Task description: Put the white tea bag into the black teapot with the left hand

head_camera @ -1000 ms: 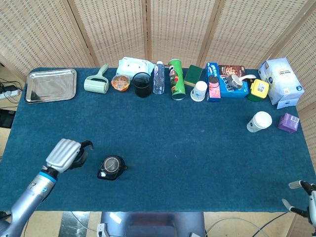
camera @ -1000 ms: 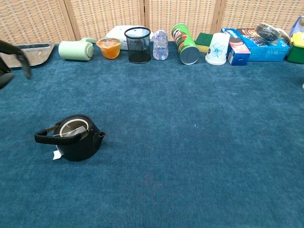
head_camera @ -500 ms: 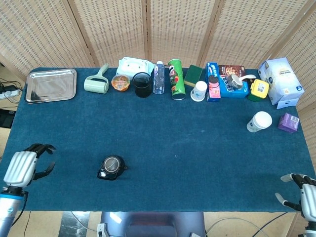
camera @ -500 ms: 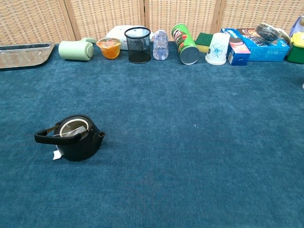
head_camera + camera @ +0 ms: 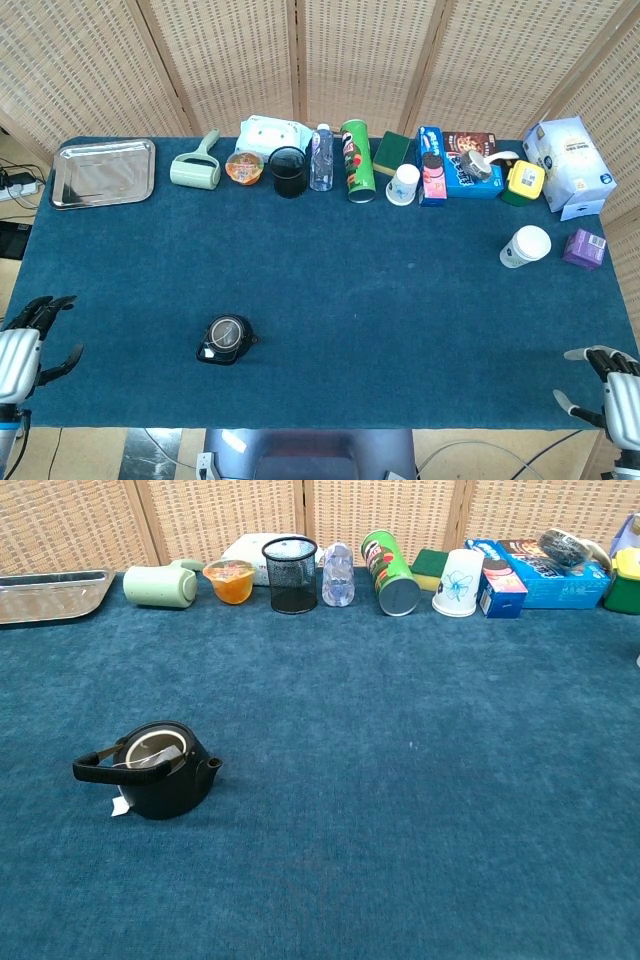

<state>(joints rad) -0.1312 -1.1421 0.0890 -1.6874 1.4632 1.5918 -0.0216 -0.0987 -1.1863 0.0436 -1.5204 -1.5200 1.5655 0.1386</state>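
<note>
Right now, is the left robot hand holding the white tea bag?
No. The left robot hand is off the table's left edge with spread fingers, holding nothing, far from the black teapot.

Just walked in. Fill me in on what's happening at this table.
Nothing is being handled right now. The black teapot sits near the table's front left with the white tea bag inside it and a tag hanging over its side. The left hand is at the table's left edge, empty with fingers apart, and the right hand is open at the front right corner.
</note>
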